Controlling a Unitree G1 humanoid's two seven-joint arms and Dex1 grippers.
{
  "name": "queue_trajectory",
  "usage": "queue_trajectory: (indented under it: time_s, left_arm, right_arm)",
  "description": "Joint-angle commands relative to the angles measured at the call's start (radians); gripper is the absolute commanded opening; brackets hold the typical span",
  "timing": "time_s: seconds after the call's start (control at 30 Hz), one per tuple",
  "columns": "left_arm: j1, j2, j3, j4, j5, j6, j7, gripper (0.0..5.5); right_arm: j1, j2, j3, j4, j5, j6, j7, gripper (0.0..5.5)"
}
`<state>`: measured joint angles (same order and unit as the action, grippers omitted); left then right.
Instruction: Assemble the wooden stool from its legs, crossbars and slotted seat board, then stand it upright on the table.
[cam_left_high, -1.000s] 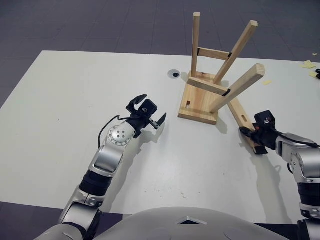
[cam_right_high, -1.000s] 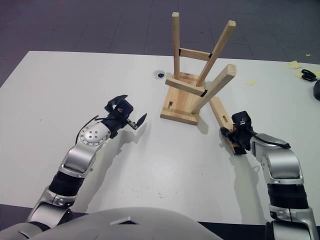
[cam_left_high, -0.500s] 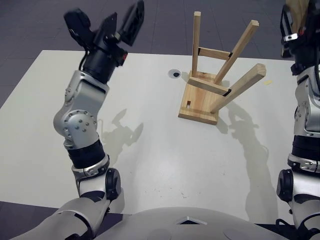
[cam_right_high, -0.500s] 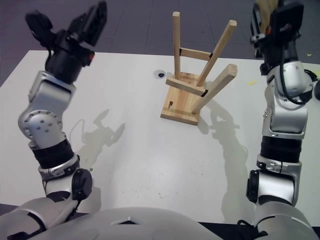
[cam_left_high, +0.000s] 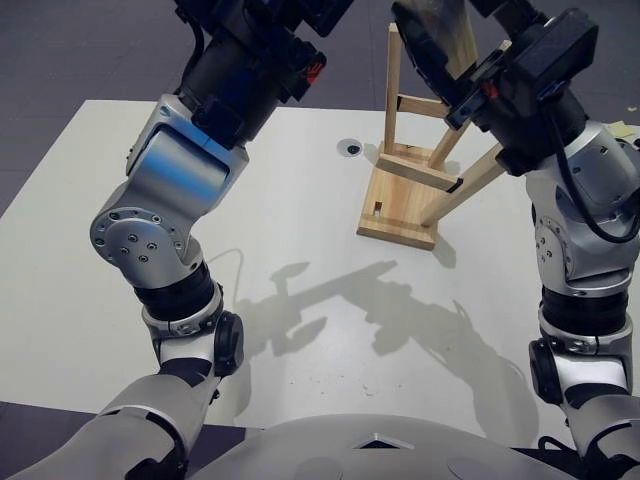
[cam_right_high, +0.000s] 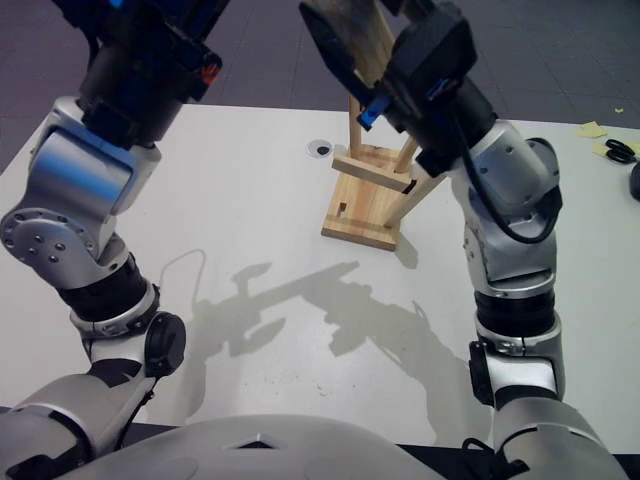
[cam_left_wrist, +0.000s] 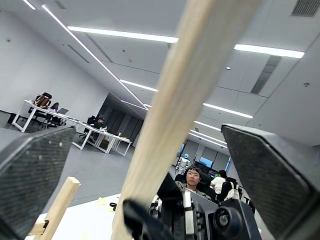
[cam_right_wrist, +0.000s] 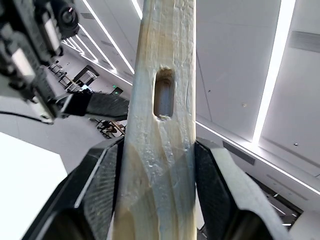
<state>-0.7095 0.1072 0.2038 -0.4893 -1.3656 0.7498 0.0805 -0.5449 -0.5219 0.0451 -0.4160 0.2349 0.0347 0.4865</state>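
Your right gripper, pinching the slotted leg, has lifted it off the bench to between your left gripper's spread fingers; a regrasp looks likely, as the stool still lacks this leg.

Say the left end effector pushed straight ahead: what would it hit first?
Probably the wooden leg in the right end effector; it crosses between the left end effector's open fingers. Depth is unclear.

A leg, with a slot in its face, is held clamped between the two dark fingers of the right gripper.
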Motion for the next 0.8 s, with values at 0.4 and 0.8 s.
queue_trajectory:
  time_s: [0.4,0.8]
  left_arm:
    - [-0.017,0.12,-0.043,-0.029,0.14,-0.079,-0.027,4.21]
    - [0.0,0.131,-0.056,-0.046,0.151,-0.089,-0.063,2.04]
  right_arm:
    - [0.037,-0.019,-0.011,-0.002,-0.058,-0.013,0.075,2.12]
    - [0.029,0.002,-0.001,-0.015,-0.062,0.009,0.071,2.12]
